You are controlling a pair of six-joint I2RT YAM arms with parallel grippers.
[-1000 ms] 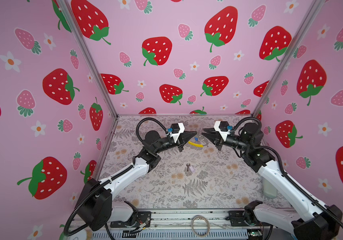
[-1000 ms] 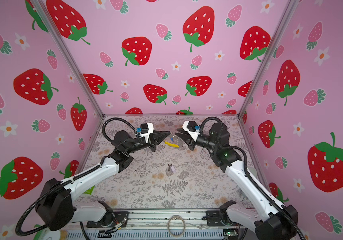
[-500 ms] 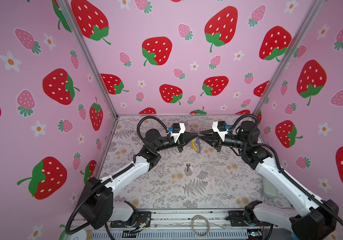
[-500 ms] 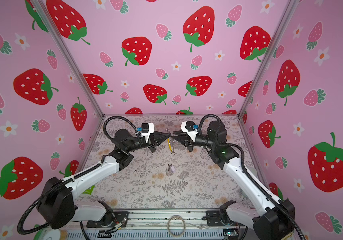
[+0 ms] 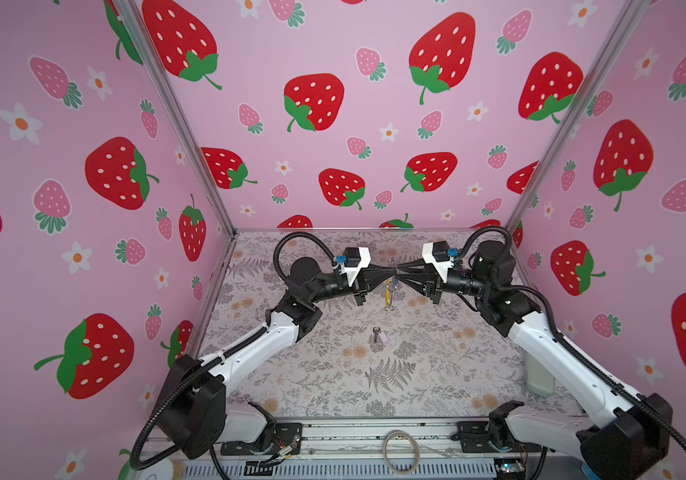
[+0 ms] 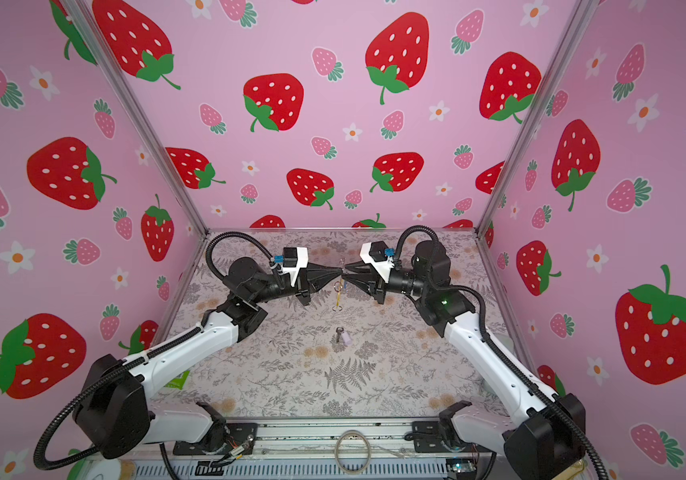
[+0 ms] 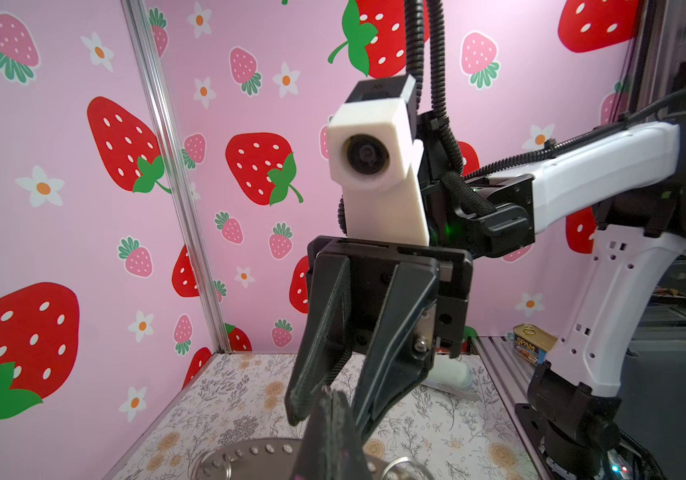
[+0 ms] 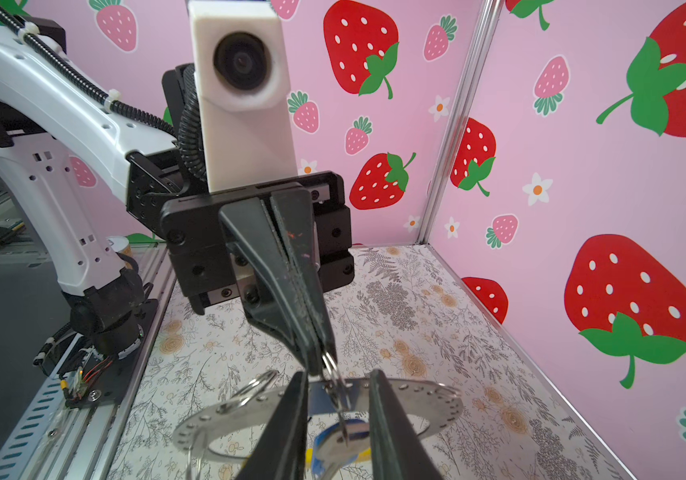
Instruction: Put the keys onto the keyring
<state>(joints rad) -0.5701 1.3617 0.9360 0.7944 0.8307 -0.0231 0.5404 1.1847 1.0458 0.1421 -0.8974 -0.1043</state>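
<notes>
Above the mat (image 5: 333, 374), left end effector (image 5: 393, 272) pinches keyring (image 5: 388, 291).

Three pink walls printed with big red strawberries, small pink ones and white flowers close the scene in both top views. The back wall (image 5: 366, 137) fills the upper middle, the left wall (image 5: 54, 249) the left side and the right wall (image 5: 657, 232) the right side. Bare metal posts (image 5: 182, 124) slant down from the upper corners to the counter's far corners. The counter (image 5: 333, 374), in the lower middle, wears a pale sheet of grey ferns and tan blossoms. Along the bottom edge runs a grey metal rail (image 5: 333, 434) with a pale hoop (image 5: 383, 451) lying on it. The light is soft and even. The left wrist view shows a tin of Spam (image 7: 534, 343) on the metal frame beside the counter.
</notes>
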